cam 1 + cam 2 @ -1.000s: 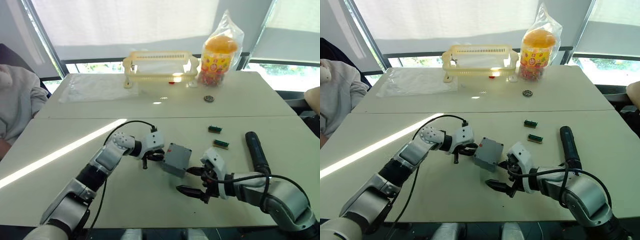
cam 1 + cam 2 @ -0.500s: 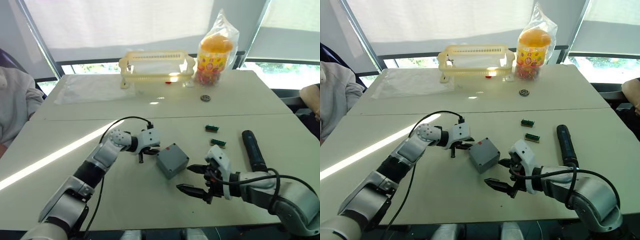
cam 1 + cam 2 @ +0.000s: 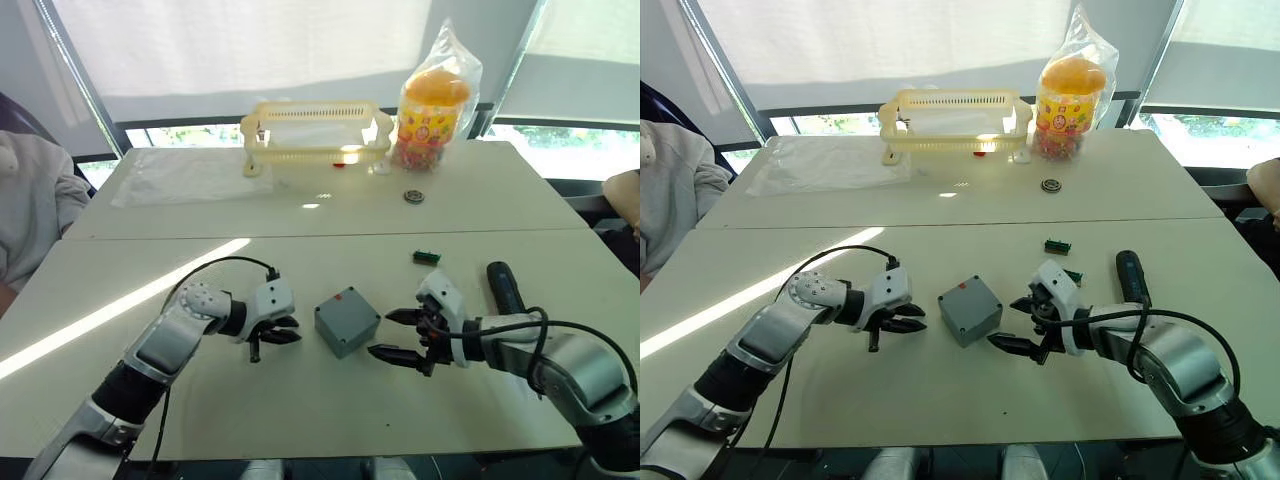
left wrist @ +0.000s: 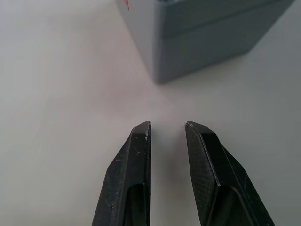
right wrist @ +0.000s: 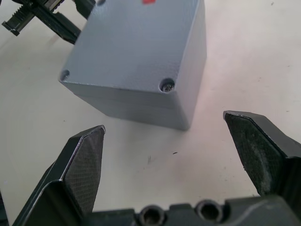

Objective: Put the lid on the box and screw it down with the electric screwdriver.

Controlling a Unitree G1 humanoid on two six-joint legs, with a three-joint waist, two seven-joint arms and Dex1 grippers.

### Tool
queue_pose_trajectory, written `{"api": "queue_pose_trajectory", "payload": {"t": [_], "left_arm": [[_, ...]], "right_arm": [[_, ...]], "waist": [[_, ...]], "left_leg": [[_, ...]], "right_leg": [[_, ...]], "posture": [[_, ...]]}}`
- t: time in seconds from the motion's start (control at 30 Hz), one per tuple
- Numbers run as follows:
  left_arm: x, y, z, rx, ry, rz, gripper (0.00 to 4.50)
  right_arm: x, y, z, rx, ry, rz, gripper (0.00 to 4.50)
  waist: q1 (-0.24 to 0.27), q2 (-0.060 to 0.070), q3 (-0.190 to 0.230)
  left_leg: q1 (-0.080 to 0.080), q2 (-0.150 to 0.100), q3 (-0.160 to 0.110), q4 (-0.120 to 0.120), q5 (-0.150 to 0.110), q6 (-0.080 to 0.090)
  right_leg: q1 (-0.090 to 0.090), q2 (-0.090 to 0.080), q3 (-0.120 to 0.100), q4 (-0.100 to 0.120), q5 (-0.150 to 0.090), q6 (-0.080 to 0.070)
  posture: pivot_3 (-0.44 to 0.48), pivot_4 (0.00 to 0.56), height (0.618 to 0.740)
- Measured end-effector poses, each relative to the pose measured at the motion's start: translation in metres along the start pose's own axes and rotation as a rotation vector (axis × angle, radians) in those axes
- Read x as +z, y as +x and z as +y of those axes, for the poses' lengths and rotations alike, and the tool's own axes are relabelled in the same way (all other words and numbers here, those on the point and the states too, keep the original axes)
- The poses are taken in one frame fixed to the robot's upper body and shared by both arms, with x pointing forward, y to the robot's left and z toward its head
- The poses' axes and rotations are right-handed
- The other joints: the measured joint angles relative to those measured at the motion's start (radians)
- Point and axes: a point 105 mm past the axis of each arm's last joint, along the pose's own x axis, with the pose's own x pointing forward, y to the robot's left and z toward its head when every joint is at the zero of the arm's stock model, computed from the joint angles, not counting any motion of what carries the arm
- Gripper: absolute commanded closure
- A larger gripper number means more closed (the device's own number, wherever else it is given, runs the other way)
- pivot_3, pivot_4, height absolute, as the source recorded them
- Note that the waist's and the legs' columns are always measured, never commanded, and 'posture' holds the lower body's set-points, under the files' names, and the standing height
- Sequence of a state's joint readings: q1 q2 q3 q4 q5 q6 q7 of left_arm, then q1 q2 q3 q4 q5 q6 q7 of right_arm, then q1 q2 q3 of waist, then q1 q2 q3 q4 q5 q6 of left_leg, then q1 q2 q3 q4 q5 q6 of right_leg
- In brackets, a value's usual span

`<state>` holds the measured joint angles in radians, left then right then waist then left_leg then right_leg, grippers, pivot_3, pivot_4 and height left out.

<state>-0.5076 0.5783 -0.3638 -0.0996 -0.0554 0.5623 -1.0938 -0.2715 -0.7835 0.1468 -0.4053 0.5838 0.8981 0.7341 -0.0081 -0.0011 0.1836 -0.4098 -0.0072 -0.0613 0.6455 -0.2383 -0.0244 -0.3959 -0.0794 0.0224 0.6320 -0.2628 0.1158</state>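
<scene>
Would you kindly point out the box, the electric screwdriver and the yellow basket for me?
box (image 3: 345, 318): left eye view, on its grey top face.
electric screwdriver (image 3: 1127, 275): right eye view, on its black barrel.
yellow basket (image 3: 318, 132): left eye view, on its front wall.

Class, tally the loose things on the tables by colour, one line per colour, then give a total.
Grey: 1, the box
Black: 1, the electric screwdriver
Yellow: 1, the slotted basket
Orange: 1, the bagged jar
Green: 2, the small connector blocks
Dark: 1, the small disc
Clear: 1, the plastic sheet
Total: 8
</scene>
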Motion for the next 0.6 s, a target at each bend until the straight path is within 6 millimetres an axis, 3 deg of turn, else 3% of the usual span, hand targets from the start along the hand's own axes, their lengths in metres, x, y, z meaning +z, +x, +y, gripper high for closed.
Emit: {"api": "queue_pose_trajectory", "payload": {"t": [0.23, 0.6], "left_arm": [[0.009, 0.017, 0.006, 0.007, 0.007, -0.026, 3.37], [0.01, 0.02, 0.011, 0.032, 0.053, -0.027, 3.37]], "right_arm": [[-0.001, 0.007, 0.007, 0.05, -0.021, 0.0, 0.08], [-0.009, 0.009, 0.019, 0.037, 0.017, -0.004, 0.08]], "waist": [[0.0, 0.0, 0.0], [0.0, 0.0, 0.0]], "left_leg": [[0.0, 0.0, 0.0, 0.0, 0.0, 0.0], [0.001, 0.0, -0.001, 0.0, 0.0, 0.0]], "right_leg": [[0.0, 0.0, 0.0, 0.001, 0.0, 0.001], [0.001, 0.0, 0.0, 0.001, 0.0, 0.0]], "posture": [[0.0, 0.15, 0.74], [0.0, 0.15, 0.74]]}}
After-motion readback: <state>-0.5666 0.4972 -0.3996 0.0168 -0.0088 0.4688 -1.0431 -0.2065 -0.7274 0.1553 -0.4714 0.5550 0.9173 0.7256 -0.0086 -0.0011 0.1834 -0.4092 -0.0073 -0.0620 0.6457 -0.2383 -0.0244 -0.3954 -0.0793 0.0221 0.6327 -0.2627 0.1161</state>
